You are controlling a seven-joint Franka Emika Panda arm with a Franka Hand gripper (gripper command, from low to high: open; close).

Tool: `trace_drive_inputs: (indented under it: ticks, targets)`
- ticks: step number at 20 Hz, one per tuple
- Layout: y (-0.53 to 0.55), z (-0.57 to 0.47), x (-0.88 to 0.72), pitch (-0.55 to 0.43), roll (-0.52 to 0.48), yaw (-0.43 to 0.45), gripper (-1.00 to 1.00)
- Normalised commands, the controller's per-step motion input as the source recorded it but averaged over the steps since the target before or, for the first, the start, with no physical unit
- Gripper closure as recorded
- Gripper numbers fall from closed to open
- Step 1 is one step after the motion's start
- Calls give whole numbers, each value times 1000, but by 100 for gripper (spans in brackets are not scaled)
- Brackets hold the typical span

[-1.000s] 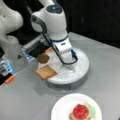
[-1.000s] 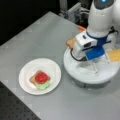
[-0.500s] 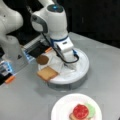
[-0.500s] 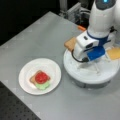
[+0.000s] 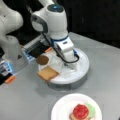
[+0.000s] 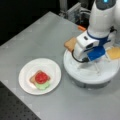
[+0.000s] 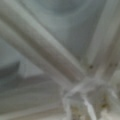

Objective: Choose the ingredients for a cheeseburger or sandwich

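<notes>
Over the middle of the round white tray (image 5: 82, 72) the gripper (image 5: 68, 65) hangs low, its tip down among the tray's white dividers; whether the claw is spread or pressed together I cannot tell, since the arm's body covers it in both front views. The wrist view shows only pale ribs of the tray, close up and blurred. On the tray's rim nearest a front view's left lies a tan bread square (image 5: 47, 73), and just behind it a brown round patty (image 5: 42, 59) — both apart from the gripper. In a front view an orange cheese square (image 6: 114, 53) sits at the tray's right edge.

Well apart from the tray, on the grey table (image 6: 37, 37), stands a white plate (image 6: 26, 72). On it lies the half-built sandwich (image 6: 40, 80): a bread slice at the bottom, green lettuce (image 6: 42, 86) peeping out, and a red tomato disc (image 6: 41, 77) on top — no upper slice yet.
</notes>
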Motion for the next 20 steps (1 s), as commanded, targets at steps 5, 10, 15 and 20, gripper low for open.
trace_drive_inputs:
  ticks: [5, 10, 15, 20]
  targets:
    - [97, 111, 185, 113, -92, 285, -100]
    - [96, 124, 182, 124, -80, 227, -100]
    - [94, 214, 170, 151, -80, 172, -100]
    - [79, 223, 176, 165, -83, 144, -100]
